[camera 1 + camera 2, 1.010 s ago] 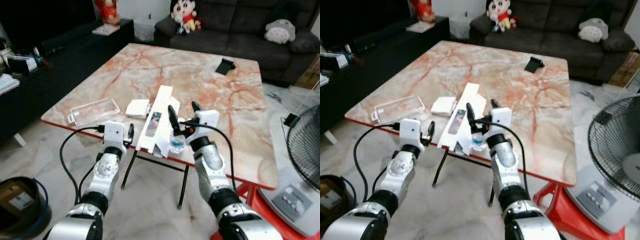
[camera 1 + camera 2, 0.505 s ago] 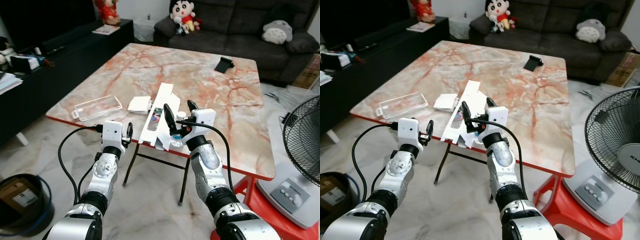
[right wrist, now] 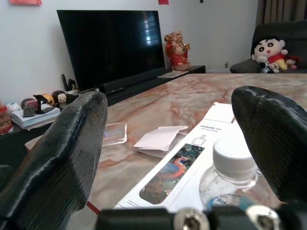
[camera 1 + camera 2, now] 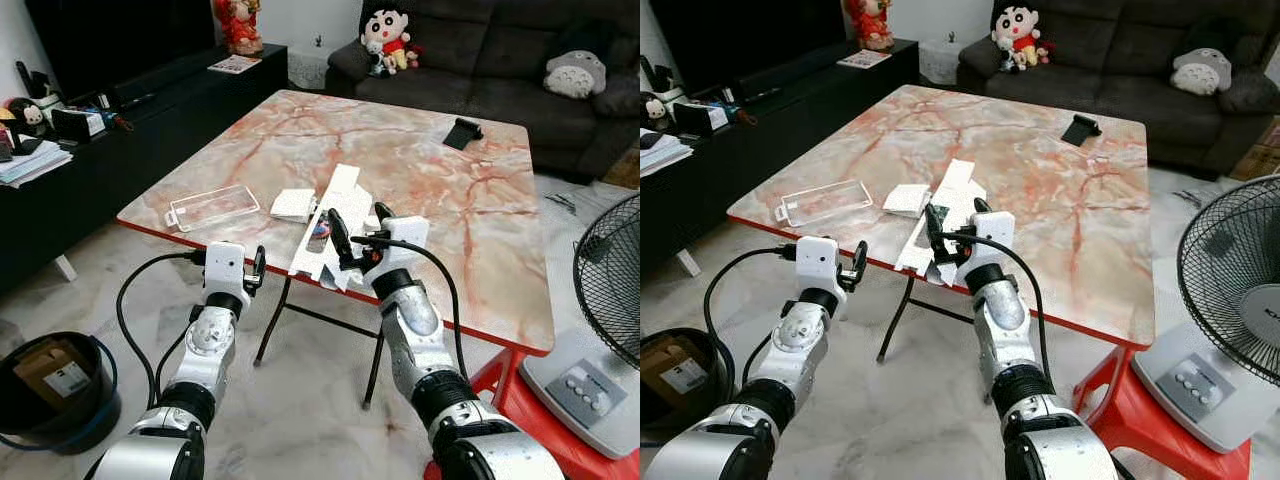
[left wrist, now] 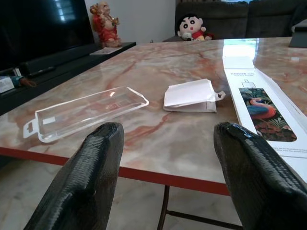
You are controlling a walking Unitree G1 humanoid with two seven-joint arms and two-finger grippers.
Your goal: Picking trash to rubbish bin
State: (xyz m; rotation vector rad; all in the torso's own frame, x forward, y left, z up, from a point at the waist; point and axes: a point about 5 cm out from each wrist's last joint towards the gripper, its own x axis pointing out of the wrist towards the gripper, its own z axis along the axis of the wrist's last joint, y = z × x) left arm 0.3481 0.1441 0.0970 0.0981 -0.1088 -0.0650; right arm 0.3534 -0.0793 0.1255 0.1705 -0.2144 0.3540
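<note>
As the camera has pulled back, the bottle [image 3: 232, 167] is framed between the right tool's [image 4: 357, 234] spread fingers, not yet gripped; left tool [image 4: 259, 268] spread, idle

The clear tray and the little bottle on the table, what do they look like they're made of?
The clear tray looks like thin moulded plastic: see-through, glossy, with the marble pattern visible through it. The little bottle, between the right gripper's open fingers, seems to be clear plastic with an opaque white cap, matte in finish. The tabletop looks like polished marble, possibly imitation.
</note>
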